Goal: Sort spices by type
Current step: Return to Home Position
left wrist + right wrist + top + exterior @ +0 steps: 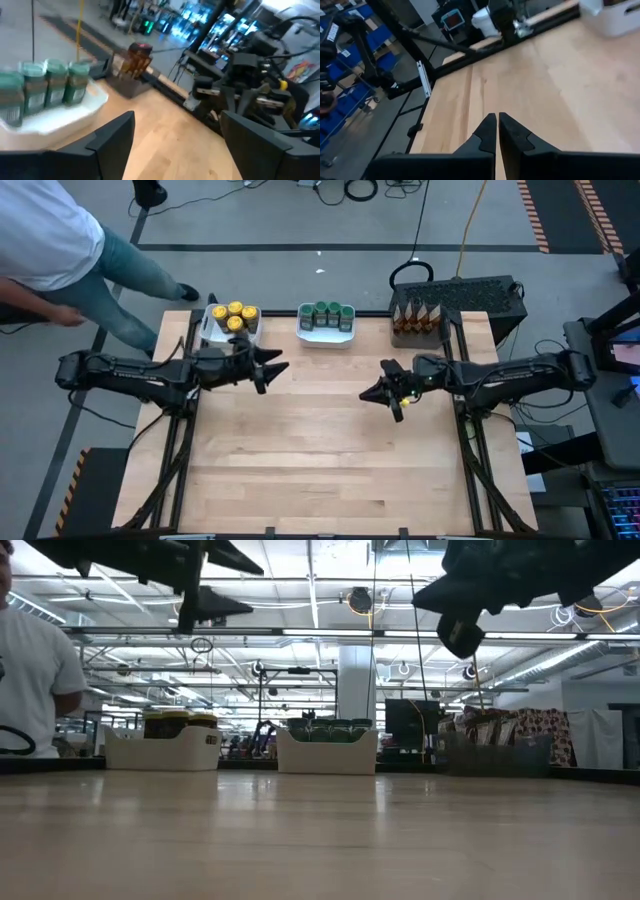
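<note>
The spices stand along the table's far edge. Jars with yellow lids (238, 317) sit in a white tray (212, 332), jars with green lids (327, 314) (46, 88) in a second white tray (326, 337), and brown pointed packets (418, 314) (135, 61) in a dark tray (436, 332). My left gripper (277, 366) (180, 145) hangs open above the table, near the yellow-lid tray, with nothing between its fingers. My right gripper (374, 393) (497, 127) hangs shut and empty over the table's middle right, facing the left one.
Bare wooden table (320, 460) spreads between and in front of the two arms. A person (60, 250) stands beyond the table's far left corner. A dark box (470, 295) sits behind the packet tray.
</note>
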`<state>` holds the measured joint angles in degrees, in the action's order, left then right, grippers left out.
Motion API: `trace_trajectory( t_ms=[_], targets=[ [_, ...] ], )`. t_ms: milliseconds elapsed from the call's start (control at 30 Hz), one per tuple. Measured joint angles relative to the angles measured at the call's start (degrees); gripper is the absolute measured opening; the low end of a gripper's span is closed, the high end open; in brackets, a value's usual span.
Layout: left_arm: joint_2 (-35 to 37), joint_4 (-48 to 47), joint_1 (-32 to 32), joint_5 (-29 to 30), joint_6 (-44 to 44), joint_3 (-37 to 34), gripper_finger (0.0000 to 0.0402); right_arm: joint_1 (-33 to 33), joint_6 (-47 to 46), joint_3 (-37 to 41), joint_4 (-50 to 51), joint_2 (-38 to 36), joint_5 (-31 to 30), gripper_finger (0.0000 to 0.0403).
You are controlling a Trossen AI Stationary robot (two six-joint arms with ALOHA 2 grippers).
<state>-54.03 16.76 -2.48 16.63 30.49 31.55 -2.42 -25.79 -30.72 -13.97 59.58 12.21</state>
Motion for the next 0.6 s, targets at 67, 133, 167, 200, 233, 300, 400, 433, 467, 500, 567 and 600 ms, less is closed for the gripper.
trace_trajectory(
  t_ms=[67,133,167,200,233,300,400,433,467,500,567,600],
  targets=[
    [2.2,-0.7,0.0,-0.3,-1.8,0.0,0.0282,-1.4,1.2,-0.7,1.1,-1.3,0.2,0.0],
    [4.8,-2.7,-0.1,0.4,-3.2,0.0,0.0266,-2.8,2.2,-0.7,2.9,-3.3,0.2,0.0],
    [6.3,-4.2,-0.1,1.1,-3.9,0.0,0.0257,-3.5,2.6,-0.7,4.0,-4.4,0.2,0.0],
    [7.5,-5.7,-0.1,1.7,-4.2,0.0,0.0248,-4.1,2.9,-0.7,5.6,-5.4,0.1,0.0],
    [8.5,-6.2,-0.1,2.0,-4.3,0.0,0.0239,-4.7,2.9,-0.7,6.8,-6.5,0.1,0.0],
    [10.6,-9.2,-0.1,2.0,-4.5,0.0,0.0221,-5.8,3.4,-0.7,9.1,-8.6,0.0,0.0],
    [12.4,-11.9,-0.1,2.1,-5.4,0.0,0.0195,-7.0,4.2,-0.7,11.4,-10.8,-0.1,0.0],
    [12.9,-12.5,-0.1,2.1,-5.4,0.0,0.0187,-7.4,4.3,-0.7,11.6,-11.2,-0.1,0.0],
    [13.4,-12.9,-0.1,2.1,-5.5,0.0,0.0179,-7.7,4.4,-0.7,12.0,-11.8,-0.1,0.0],
    [13.8,-13.7,-0.1,2.2,-5.6,0.0,0.0172,-8.0,4.5,-0.7,13.0,-12.3,-0.1,0.0],
    [14.7,-13.4,-0.1,2.2,-5.8,-0.9,0.0157,-8.6,4.6,0.2,12.5,-13.2,-0.1,0.0],
    [15.4,-13.1,-0.1,2.2,-5.5,-2.1,0.015,-8.8,4.1,1.3,12.1,-13.7,-0.2,0.0]
  ],
)
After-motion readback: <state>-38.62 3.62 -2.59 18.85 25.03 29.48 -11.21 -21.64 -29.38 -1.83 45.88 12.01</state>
